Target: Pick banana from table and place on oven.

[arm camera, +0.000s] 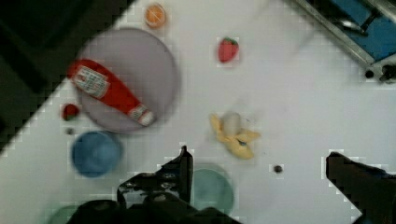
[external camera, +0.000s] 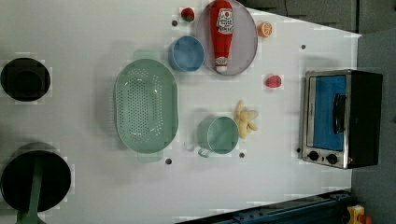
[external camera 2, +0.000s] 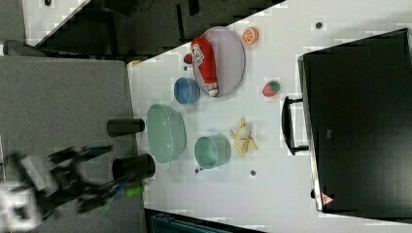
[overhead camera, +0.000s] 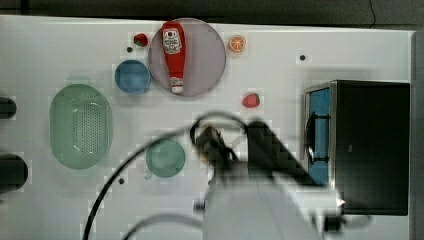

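The pale yellow banana (arm camera: 233, 136) lies on the white table (arm camera: 289, 102), beside the teal cup (arm camera: 212, 189). My gripper (arm camera: 266, 170) hovers above the table with its two dark fingers (arm camera: 183, 169) spread wide; it is open, with nothing between them. The banana sits far below the fingertips, untouched. In the left view the banana (external camera: 245, 120) lies between the cup and the oven (external camera: 341, 116). It also lies in front of the oven (external camera 2: 359, 126) handle in the right view as the banana (external camera 2: 243, 137). My arm (overhead camera: 260, 200) covers that spot in the top view, next to the oven (overhead camera: 372, 145).
A ketchup bottle (overhead camera: 173, 55) lies on a grey plate (overhead camera: 207, 55). Nearby are a blue bowl (overhead camera: 132, 76), a green colander (overhead camera: 80, 125), the teal cup (overhead camera: 165, 157), two strawberries (overhead camera: 251, 100) and an orange slice (overhead camera: 237, 43). Black cylinders (external camera: 25, 79) stand at the left view's left.
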You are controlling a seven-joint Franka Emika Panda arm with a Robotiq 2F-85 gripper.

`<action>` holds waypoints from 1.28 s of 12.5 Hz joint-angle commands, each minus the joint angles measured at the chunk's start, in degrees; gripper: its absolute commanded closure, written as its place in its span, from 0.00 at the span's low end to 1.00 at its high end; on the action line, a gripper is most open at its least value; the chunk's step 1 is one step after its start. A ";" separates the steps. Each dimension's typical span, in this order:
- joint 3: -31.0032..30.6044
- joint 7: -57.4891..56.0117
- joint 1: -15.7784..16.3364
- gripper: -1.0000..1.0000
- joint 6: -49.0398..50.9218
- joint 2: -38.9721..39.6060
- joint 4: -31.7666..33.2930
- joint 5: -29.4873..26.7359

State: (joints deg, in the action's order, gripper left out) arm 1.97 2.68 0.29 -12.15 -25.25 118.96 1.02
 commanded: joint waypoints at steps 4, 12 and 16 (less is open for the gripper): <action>-2.65 -2.60 -0.76 0.00 -17.34 15.98 12.15 -0.08; -3.70 -2.60 -0.62 0.00 -39.61 34.72 18.85 -0.12; -5.67 -2.60 -0.58 0.00 -46.92 41.57 20.21 -0.12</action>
State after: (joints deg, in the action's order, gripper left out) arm -3.70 0.63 0.20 -58.64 16.14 138.54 1.87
